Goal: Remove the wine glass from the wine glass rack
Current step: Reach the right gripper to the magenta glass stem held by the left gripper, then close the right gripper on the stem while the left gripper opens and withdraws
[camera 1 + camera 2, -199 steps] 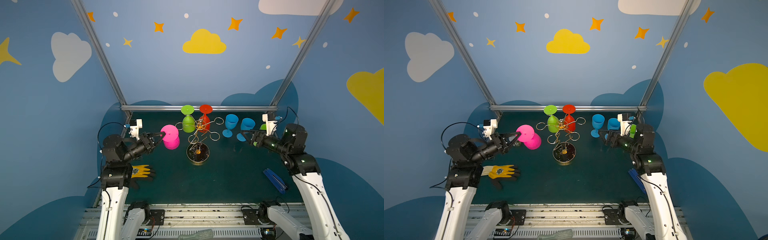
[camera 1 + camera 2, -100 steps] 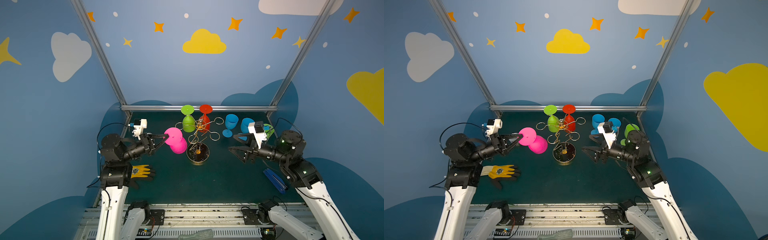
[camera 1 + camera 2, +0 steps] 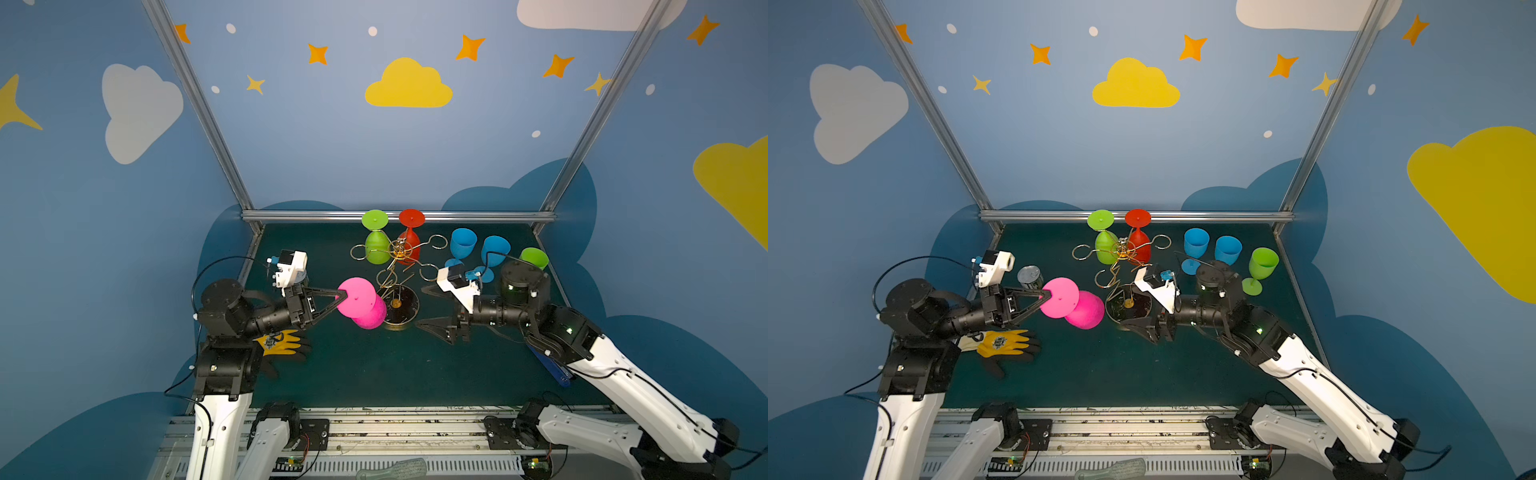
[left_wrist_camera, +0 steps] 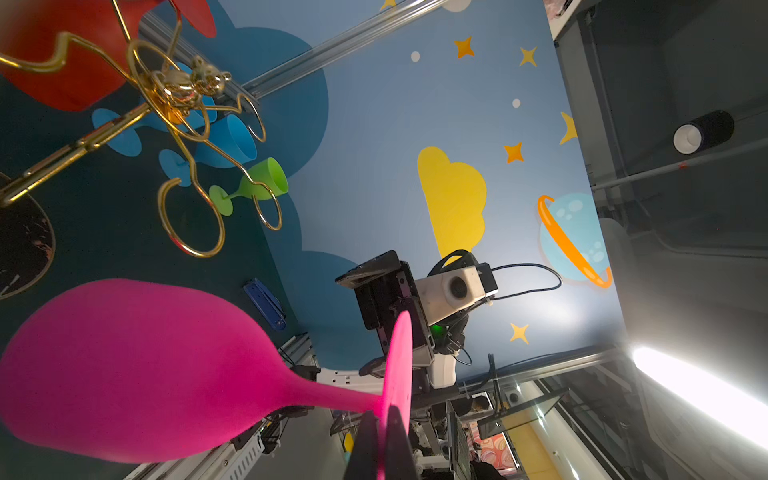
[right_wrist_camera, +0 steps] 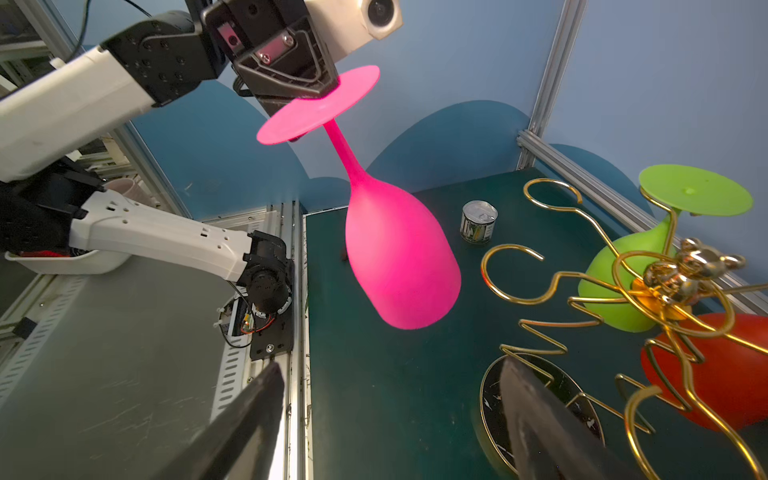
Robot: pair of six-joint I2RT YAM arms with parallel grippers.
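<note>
The pink wine glass (image 3: 359, 305) hangs foot-up and tilted, clear of the rack and just left of its base. My left gripper (image 3: 343, 296) is shut on the rim of the glass's round foot (image 4: 401, 374); the right wrist view shows that grip (image 5: 299, 97) from below. The gold wire wine glass rack (image 3: 397, 249) stands at the back middle, and its dark round base (image 3: 405, 313) is beside the pink bowl. A green glass (image 3: 376, 245) and a red glass (image 3: 411, 241) hang upside down from its arms. My right gripper (image 3: 419, 306) is open and empty, right of the base, facing the pink glass (image 5: 399, 266).
Two blue glasses (image 3: 463, 245) (image 3: 494, 251) and a green glass (image 3: 534, 257) stand upright at the back right. A yellow glove (image 3: 282, 340) lies by the left arm. A small tin can (image 3: 1030, 276) stands at the left. A blue object (image 3: 548, 365) lies under the right arm.
My left gripper carried the pink glass right, toward the rack's base. My right arm swung from the back right to the middle, beside the rack base, jaws still open.
</note>
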